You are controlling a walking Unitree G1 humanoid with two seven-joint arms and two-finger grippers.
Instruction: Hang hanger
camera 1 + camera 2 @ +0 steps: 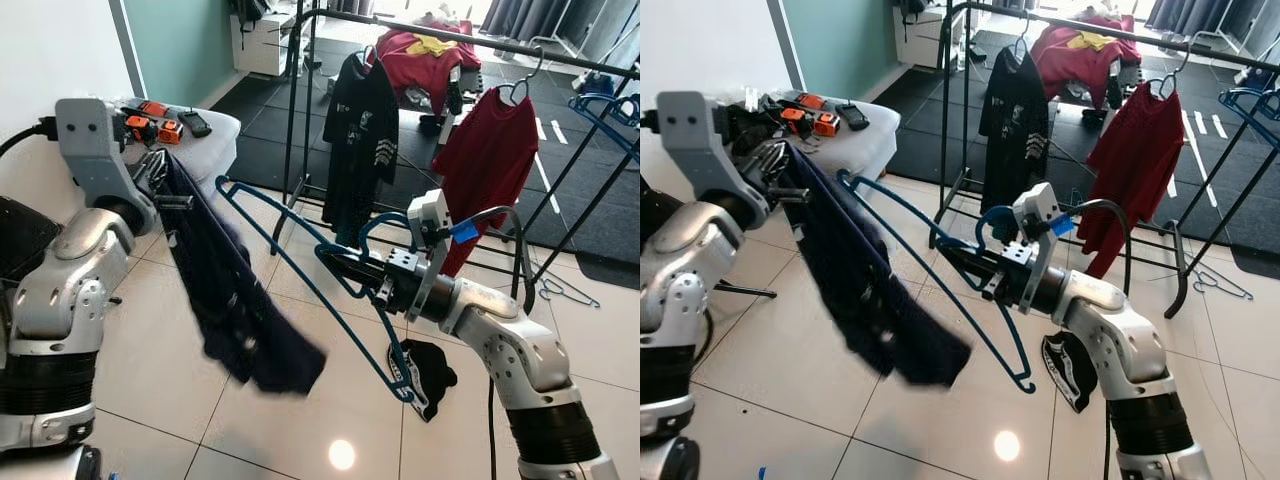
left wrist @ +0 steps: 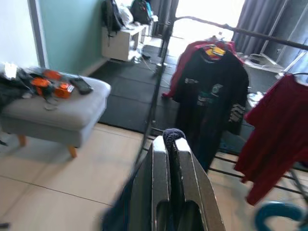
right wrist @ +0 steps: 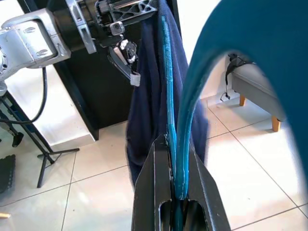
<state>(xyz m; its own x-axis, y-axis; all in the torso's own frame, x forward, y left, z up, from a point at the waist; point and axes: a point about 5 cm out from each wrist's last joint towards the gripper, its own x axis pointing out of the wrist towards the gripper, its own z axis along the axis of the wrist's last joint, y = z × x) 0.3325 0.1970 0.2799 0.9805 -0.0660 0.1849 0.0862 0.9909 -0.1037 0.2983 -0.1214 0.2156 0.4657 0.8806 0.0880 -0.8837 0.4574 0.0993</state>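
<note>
Your right gripper (image 1: 345, 268) reached left, fingers clamped on the blue hanger (image 1: 300, 255) held mid-air over the tiles. Your raised left gripper (image 1: 160, 175) pinched the dark garment (image 1: 235, 300) hanging from it.

We see a bright room, daylight pouring from the far window (image 2: 207, 9), which is blown out white. A lamp glare spot (image 1: 341, 454) shines on the glossy floor tiles (image 1: 250, 430). Our wrist views are soft, their near foreground blurred.
</note>
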